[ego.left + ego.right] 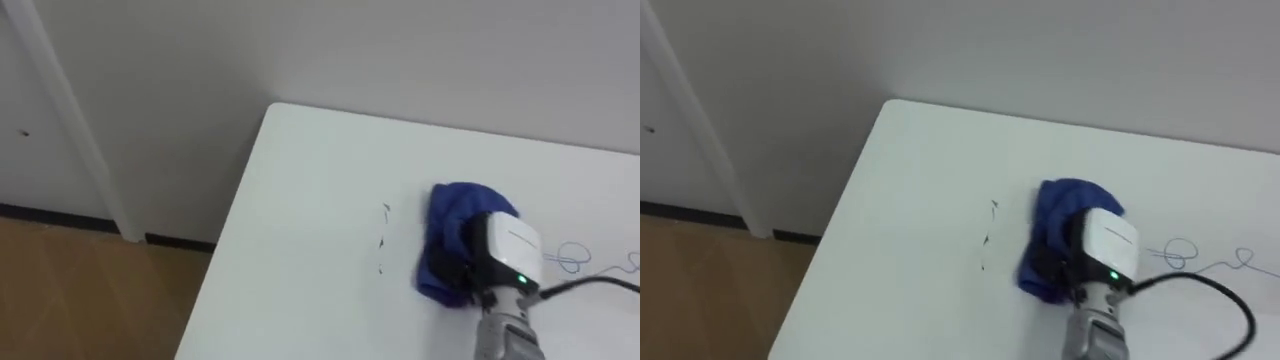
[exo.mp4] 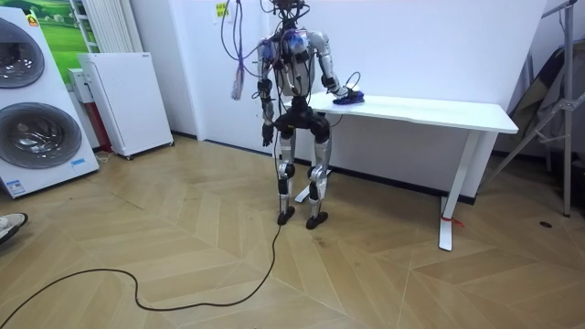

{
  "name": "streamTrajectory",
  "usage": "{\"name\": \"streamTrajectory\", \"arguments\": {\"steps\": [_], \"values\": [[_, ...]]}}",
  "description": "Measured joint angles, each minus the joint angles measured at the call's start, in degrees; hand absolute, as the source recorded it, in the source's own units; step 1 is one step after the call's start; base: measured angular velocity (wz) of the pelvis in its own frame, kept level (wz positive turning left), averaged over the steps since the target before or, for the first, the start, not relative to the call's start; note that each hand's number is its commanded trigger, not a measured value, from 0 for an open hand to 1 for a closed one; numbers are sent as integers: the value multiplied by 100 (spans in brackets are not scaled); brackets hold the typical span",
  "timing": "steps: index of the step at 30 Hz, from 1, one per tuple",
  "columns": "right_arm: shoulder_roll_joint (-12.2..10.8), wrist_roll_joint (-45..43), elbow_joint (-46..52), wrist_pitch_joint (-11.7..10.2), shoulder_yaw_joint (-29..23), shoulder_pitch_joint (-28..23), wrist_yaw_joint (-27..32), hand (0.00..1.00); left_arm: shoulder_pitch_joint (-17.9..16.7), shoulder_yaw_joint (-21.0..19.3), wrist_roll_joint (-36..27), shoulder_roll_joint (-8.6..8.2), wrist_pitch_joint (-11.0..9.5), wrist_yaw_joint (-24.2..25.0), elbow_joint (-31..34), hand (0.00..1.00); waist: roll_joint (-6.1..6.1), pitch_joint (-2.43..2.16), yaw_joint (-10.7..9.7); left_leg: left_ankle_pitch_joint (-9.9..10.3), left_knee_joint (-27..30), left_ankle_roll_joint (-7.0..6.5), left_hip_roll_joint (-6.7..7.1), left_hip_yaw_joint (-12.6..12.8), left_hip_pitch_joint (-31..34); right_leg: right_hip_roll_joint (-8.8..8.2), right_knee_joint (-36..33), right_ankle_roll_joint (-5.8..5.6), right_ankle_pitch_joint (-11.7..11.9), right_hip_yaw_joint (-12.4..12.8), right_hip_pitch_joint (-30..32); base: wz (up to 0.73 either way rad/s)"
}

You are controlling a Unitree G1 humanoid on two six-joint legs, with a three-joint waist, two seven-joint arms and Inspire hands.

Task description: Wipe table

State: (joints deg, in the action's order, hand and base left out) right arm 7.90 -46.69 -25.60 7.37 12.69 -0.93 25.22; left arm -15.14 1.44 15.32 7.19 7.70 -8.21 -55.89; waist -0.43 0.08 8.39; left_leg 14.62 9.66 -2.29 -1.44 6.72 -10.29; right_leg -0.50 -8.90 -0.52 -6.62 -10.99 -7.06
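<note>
- Left eye view, task object: a crumpled blue cloth (image 1: 450, 215) lies on the white rectangular table (image 1: 300, 250), in the right part of the visible top and well in from the corner.
- Long axis: the cloth is longer than it is wide. Its length runs from the robot's side towards the white wall (image 1: 400, 50), with the near end drawn slightly to the left.
- Right hand (image 1: 508, 250): it enters from the lower right and rests on the cloth's right half, its white back facing up. It cannot be told whether it grips the cloth or lies flat on it.
- Marks on the top: a few small dark pen strokes (image 1: 383, 238) lie just left of the cloth. A thin blue looping scribble (image 1: 572, 258) lies to the right of the hand.
- Eye views, further detail: the table's far left corner, a black skirting board (image 1: 50, 215) and a brown wooden floor (image 1: 80, 290).
- Room view, further detail: the robot stands upright at the end of the table on the room view's left, facing the wall. Its right arm reaches to the cloth, and the left hand (image 2: 266, 137) hangs beside the hip, too small to judge.
- Room view, surroundings: a white front-loading washing machine (image 2: 37, 137) and a low white cabinet (image 2: 128, 100) stand on the room view's left.
- Writing: a sticker on the machine's front is too small to read.
</note>
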Motion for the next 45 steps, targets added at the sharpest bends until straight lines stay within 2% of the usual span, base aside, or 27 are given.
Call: {"name": "streamTrajectory", "arguments": {"steps": [2, 5, 7, 9, 11, 12, 13, 15, 18, 20, 22, 25, 26, 28, 30, 31, 32, 34, 35, 37, 38, 39, 40, 41, 42, 43, 45], "values": [[55, -9, -75, -147, -49, -13, -15, 100, -177, -16, -7, 5, 80, 36, 31, 0, 11, 22, -48, -20, 13, -23, 2, -58, 70, 0, 21, 4, -2, -17, 31, 12], [297, 140, -355, -703, -100, -132, 354, 100, -491, -155, -7, 14, 114, 146, -19, 0, 14, 18, -102, -21, 26, -26, 14, -97, 81, -19, 36, -4, -11, -16, 8, 15], [483, 393, -655, -1139, -353, -428, 937, 100, -562, -472, 35, 22, 97, 238, -42, 0, -17, 11, -198, -44, 5, -66, 72, -86, 62, -120, 35, -83, -61, -9, -39, 48], [555, 560, -739, -1347, -777, -831, 1393, 100, -595, -867, 195, 34, 91, 270, -7, 0, -12, -2, -211, -58, -2, -103, 136, -66, 53, -221, 28, -164, -115, -9, -111, 61], [564, 652, -869, -1470, -1189, -1151, 1735, 100, -642, -1178, 329, 85, 81, 273, 98, 0, -42, -52, -347, -69, 6, -144, 173, -36, 54, -295, 17, -177, -122, -13, -173, 64], [568, 657, -937, -1547, -1455, -1382, 1935, 100, -690, -1390, 345, 98, 71, 271, 161, 0, -70, -97, -449, -84, -28, -175, 206, -9, 20, -346, 10, -201, -136, 14, -229, 54], [571, 657, -997, -1561, -1665, -1524, 2046, 100, -739, -1531, 348, 116, 69, 268, 250, 0, -31, -127, -494, -86, -60, -191, 210, 116, -50, -364, 8, -217, -127, 69, -291, 39], [579, 661, -1196, -1593, -1849, -1555, 2104, 100, -766, -1605, 345, 178, 61, 260, 340, 0, -38, -142, -496, -56, -71, -240, 212, 191, -132, -370, 8, -251, -105, 152, -339, -4], [620, 845, -1414, -1580, -1848, -1510, 2067, 100, -674, -1546, 337, 225, 41, 261, 530, 0, -85, -139, -473, -6, -21, -307, 219, 237, -163, -375, 22, -301, -24, 161, -390, -13], [613, 833, -1486, -1480, -1842, -1355, 1940, 100, -548, -1421, 341, 219, 28, 260, 525, 0, -84, -139, -470, 6, -19, -328, 221, 335, -204, -378, 22, -317, 7, 160, -392, -27], [572, 842, -1585, -1348, -1778, -1136, 1833, 100, -473, -1202, 286, 218, 18, 209, 503, 0, -84, -138, -387, 25, -24, -349, 222, 415, -242, -363, 25, -322, 29, 277, -390, -43], [380, 827, -1488, -888, -1537, -670, 1568, 100, -234, -756, 220, 203, -43, 91, 263, 0, -86, -125, -262, 39, -31, -361, 221, 410, -236, -318, 10, -304, 81, 366, -280, -64], [334, 821, -1412, -659, -1356, -467, 1378, 100, -146, -584, 216, 197, -57, 77, 163, 0, -87, -118, -112, 68, -4, -372, 222, 377, -228, -284, 1, -306, 91, 347, -197, -105], [177, 516, -968, -247, -806, -183, 858, 100, 12, -312, 225, 210, -57, 1, -126, 0, -81, -96, 157, 176, 204, -376, 212, 98, -119, -236, -147, -259, 80, 44, 0, -119], [11, 110, -584, -117, -330, -13, 545, 100, 193, -152, 203, 215, -58, -4, -407, 0, -74, -32, 282, 278, 487, -358, 179, -146, 89, -219, -438, -157, 43, -212, 239, -43], [-94, -16, -467, -101, -52, 196, 341, 100, 293, -40, 148, 219, -79, 6, -492, 0, -53, 31, 332, 353, 720, -351, 107, -168, 246, -239, -690, -95, -3, -433, 395, 0], [-117, -88, -475, -101, 39, 335, 250, 100, 344, -11, 152, 219, -121, 16, -541, 0, -34, 62, 403, 389, 818, -348, 65, -162, 306, -256, -853, -85, -27, -532, 489, 9], [-223, -171, -641, -104, 315, 920, 33, 100, 501, -13, 124, 264, -203, 56, -623, 0, 2, 185, 782, 466, 1096, -290, -63, -153, 579, -403, -1616, -155, -153, -778, 975, 8], [-214, -189, -685, -112, 346, 1027, 24, 100, 553, -14, 86, 277, -225, 77, -639, 0, 15, 195, 836, 498, 1196, -270, -114, -154, 677, -503, -1897, -157, -201, -793, 1129, 40], [-129, -83, -892, -178, 335, 1256, 129, 100, 526, -29, -8, 385, -267, 163, -642, 0, 39, 205, 924, 599, 1467, -137, -317, 3, 933, -1286, -2671, -248, -436, -748, 1406, 77], [-107, -1, -952, -209, 333, 1286, 184, 100, 511, -46, -9, 428, -274, 186, -641, 0, 25, 198, 931, 597, 1469, -97, -361, 33, 960, -1475, -2681, -259, -440, -693, 1400, 81], [-39, 170, -1017, -307, 333, 1278, 261, 100, 487, -113, -4, 506, -277, 275, -605, 0, 14, 191, 928, 607, 1493, 9, -493, 127, 1006, -1775, -2617, -302, -407, -578, 1395, 54], [-20, 269, -1075, -396, 327, 1277, 332, 100, 482, -124, -4, 519, -279, 298, -580, 0, 6, 186, 917, 607, 1512, 58, -553, 144, 1022, -1876, -2491, -333, -380, -494, 1383, 55], [-17, 438, -1167, -643, 324, 1233, 492, 100, 461, -174, 5, 605, -279, 347, -514, 0, -15, 172, 879, 600, 1527, 174, -664, 120, 1071, -1973, -2079, -423, -236, -356, 1287, 56], [-17, 621, -1234, -893, 321, 1153, 617, 100, 461, -245, 13, 667, -296, 405, -458, 0, -20, 163, 797, 603, 1574, 303, -791, 52, 1100, -2011, -1536, -462, -31, -325, 1071, 61], [-17, 654, -1254, -996, 309, 1100, 666, 100, 462, -285, 40, 696, -304, 426, -432, 0, -30, 154, 748, 604, 1598, 371, -862, 39, 1112, -2034, -1294, -467, 75, -321, 957, 77], [-10, 675, -1285, -1409, 20, 698, 863, 100, 414, -609, 349, 792, -303, 493, -233, 0, -193, 62, 470, 529, 1578, 701, -1057, 18, 1069, -2031, -544, -605, 518, -458, 563, 94]]}}
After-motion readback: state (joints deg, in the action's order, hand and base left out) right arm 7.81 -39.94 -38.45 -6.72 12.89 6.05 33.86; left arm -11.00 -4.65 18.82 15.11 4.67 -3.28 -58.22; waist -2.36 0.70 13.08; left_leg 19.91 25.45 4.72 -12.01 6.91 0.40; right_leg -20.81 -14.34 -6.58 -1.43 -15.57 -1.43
